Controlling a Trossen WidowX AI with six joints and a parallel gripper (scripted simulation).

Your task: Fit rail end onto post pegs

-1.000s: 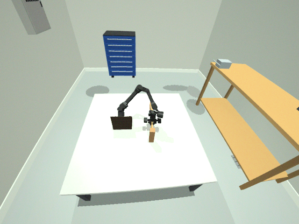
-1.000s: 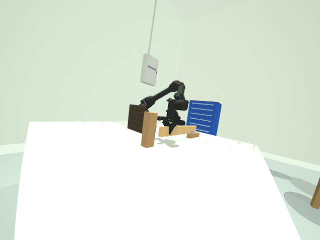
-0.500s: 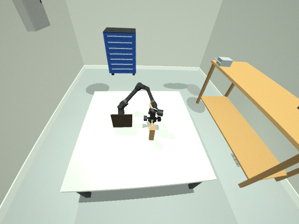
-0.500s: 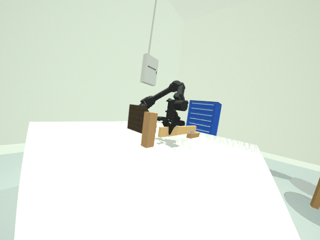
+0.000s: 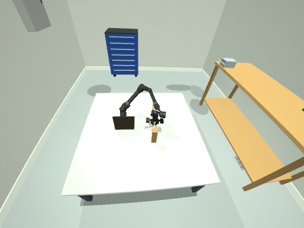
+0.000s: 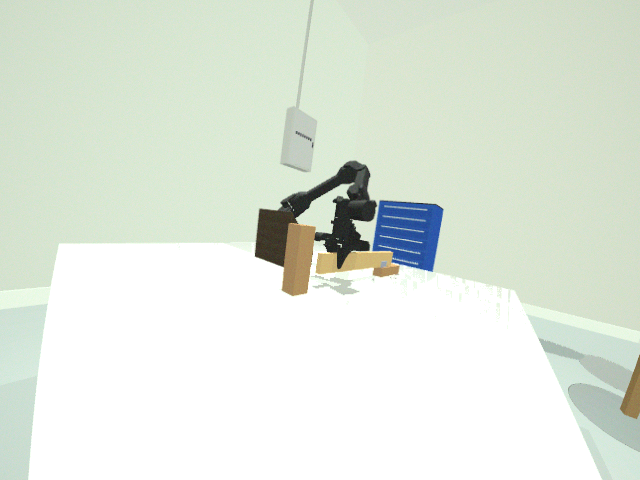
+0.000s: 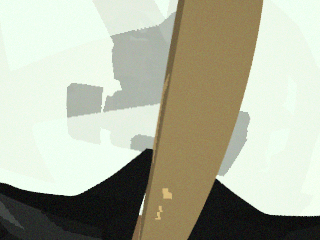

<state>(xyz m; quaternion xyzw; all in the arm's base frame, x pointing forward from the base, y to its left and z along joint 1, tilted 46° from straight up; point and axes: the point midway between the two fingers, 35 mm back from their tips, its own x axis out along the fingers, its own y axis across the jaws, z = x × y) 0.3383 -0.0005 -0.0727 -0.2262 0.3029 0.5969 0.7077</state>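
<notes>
On the left my post (image 5: 154, 136) (image 6: 298, 259) stands just apart from the rail (image 6: 368, 260) (image 7: 207, 100), still unfitted; mid-rail, my gripper (image 5: 154, 123) (image 6: 341, 263) clamps it, near end raised; right, its far end sits at the footboard block (image 6: 383, 271)

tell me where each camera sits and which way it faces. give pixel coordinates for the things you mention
Top: high above the table (image 5: 103, 166), angled down; shows the whole arm (image 5: 133, 98), the jaws (image 5: 154, 123), post (image 5: 154, 137) and blue cabinet (image 5: 124, 52).
Exterior: low at the table's post end, looking along the rail (image 6: 369, 259) toward the footboard block (image 6: 385, 270); the arm (image 6: 325, 190) shows, its base mostly behind a dark panel (image 6: 272, 235).
Wrist: on the arm near the jaws, facing down at the rail (image 7: 207, 100) and table; only dark finger parts show.
Top and exterior share the arm, post, panel and cabinet.
</notes>
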